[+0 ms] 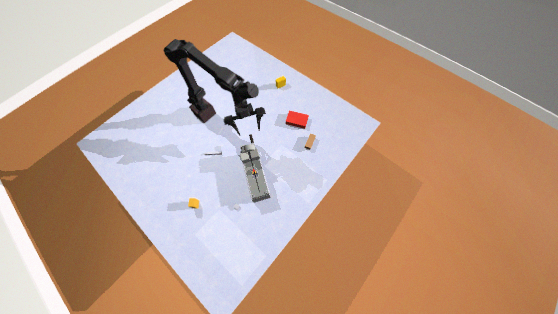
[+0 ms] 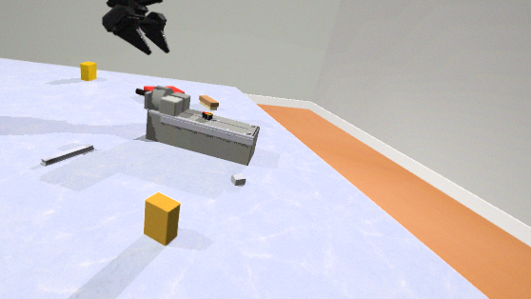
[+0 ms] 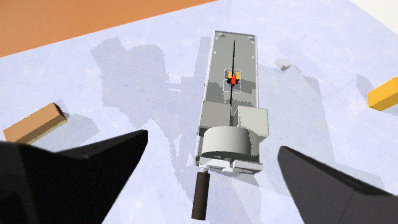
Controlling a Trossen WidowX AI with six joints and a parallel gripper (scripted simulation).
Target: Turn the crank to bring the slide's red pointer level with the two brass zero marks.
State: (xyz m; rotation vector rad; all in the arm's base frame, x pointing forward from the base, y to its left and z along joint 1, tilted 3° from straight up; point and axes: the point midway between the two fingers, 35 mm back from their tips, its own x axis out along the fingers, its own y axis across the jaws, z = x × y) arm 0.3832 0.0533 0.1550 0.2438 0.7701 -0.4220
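The grey machine (image 1: 258, 188) (image 2: 200, 139) (image 3: 243, 51) stands on the pale mat, its crank end towards the arm. The dark crank handle (image 1: 251, 138) (image 2: 139, 91) (image 3: 200, 195) sticks out from that end. The red pointer (image 3: 233, 80) sits on the slide beside the orange-yellow brass marks (image 3: 237, 74); in the wrist view it shows between them and slightly towards the crank side, and exact level cannot be told. My gripper (image 1: 249, 133) (image 2: 159, 52) (image 3: 215, 142) is open and empty, raised above and back from the handle, touching nothing.
A red block (image 1: 297, 119) and a brown block (image 1: 310, 141) (image 2: 208, 102) (image 3: 35, 123) lie beside the machine. Yellow blocks (image 1: 194, 203) (image 2: 162, 219) stand on the mat, one nearer the arm. A thin grey bar (image 1: 213, 153) (image 2: 68, 155) and a small grey piece (image 2: 238, 180) lie on the other side.
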